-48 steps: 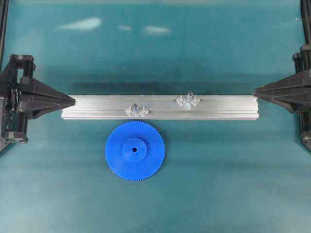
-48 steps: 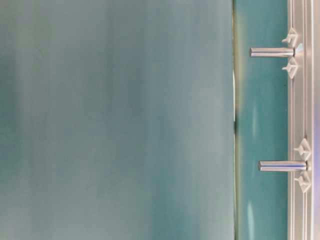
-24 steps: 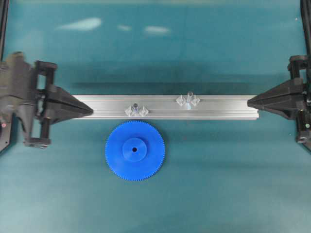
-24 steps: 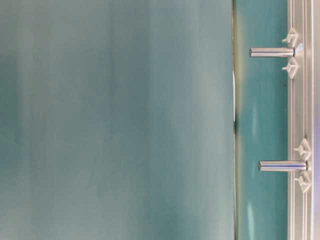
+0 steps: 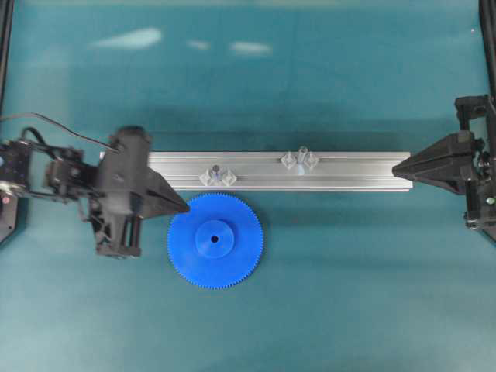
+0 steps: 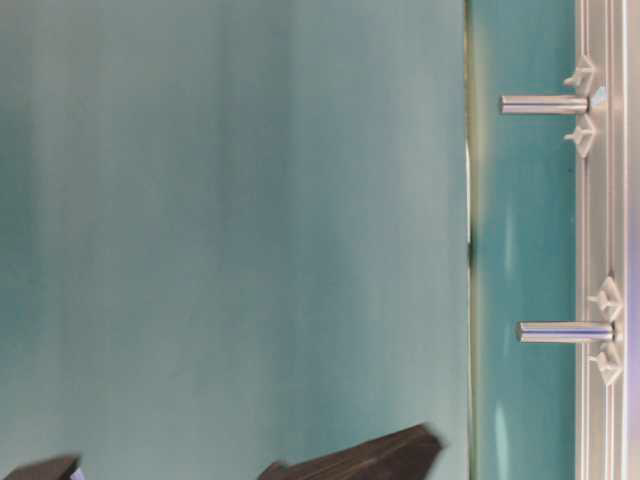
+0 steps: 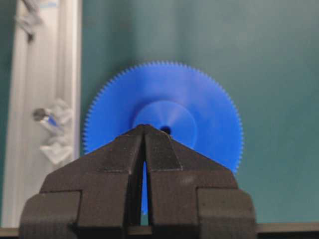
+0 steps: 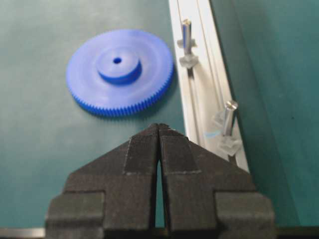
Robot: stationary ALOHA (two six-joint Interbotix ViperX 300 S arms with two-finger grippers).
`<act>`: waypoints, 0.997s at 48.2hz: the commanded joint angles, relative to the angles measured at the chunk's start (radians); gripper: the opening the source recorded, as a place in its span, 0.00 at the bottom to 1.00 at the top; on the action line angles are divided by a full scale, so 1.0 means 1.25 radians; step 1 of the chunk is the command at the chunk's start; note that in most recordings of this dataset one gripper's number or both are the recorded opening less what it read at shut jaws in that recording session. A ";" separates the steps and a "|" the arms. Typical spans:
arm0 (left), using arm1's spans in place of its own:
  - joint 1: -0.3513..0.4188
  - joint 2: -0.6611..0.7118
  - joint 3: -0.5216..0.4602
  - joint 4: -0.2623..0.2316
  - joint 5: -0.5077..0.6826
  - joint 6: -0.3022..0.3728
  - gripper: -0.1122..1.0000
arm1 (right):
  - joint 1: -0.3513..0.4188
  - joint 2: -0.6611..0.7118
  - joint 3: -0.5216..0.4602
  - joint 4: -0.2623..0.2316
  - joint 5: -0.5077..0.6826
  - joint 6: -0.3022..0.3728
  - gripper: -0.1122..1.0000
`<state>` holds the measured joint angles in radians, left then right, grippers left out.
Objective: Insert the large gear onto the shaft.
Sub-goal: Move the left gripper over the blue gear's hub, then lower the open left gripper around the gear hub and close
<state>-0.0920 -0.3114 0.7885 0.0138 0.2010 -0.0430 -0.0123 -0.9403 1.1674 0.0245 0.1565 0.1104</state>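
From overhead, the large gear (image 5: 215,241) lies flat on the teal mat, just in front of the aluminium rail (image 5: 310,172), with the shaft (image 5: 301,157) standing further right along that rail, well apart from it. The left gripper (image 5: 184,208) hangs with its tip at the gear's upper left rim, jaws pressed together and empty; the right gripper (image 5: 395,167) sits off the rail's right end. The table-level view shows only two pegs on the rail and a dark fingertip (image 6: 385,455) at the bottom edge. From the left wrist, the closed tip points straight at the hub. From the right wrist, those jaws are shut too, holding nothing. I'd say it must open wide before descending, then pinch the hub squarely to keep the gear level.
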 commanded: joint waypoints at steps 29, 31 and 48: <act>-0.020 0.279 -0.248 0.001 0.249 -0.005 0.09 | -0.011 0.000 0.013 0.001 -0.002 0.007 0.12; -0.023 0.293 -0.260 0.001 0.259 -0.004 0.09 | -0.012 -0.001 0.013 0.001 -0.002 0.007 0.12; -0.036 0.363 -0.319 0.001 0.322 -0.001 0.09 | -0.018 -0.005 0.025 0.001 -0.002 0.007 0.12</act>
<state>-0.1304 0.1534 0.4142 0.0123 0.5921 -0.0460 -0.0322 -0.9495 1.2088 0.0230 0.1595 0.1104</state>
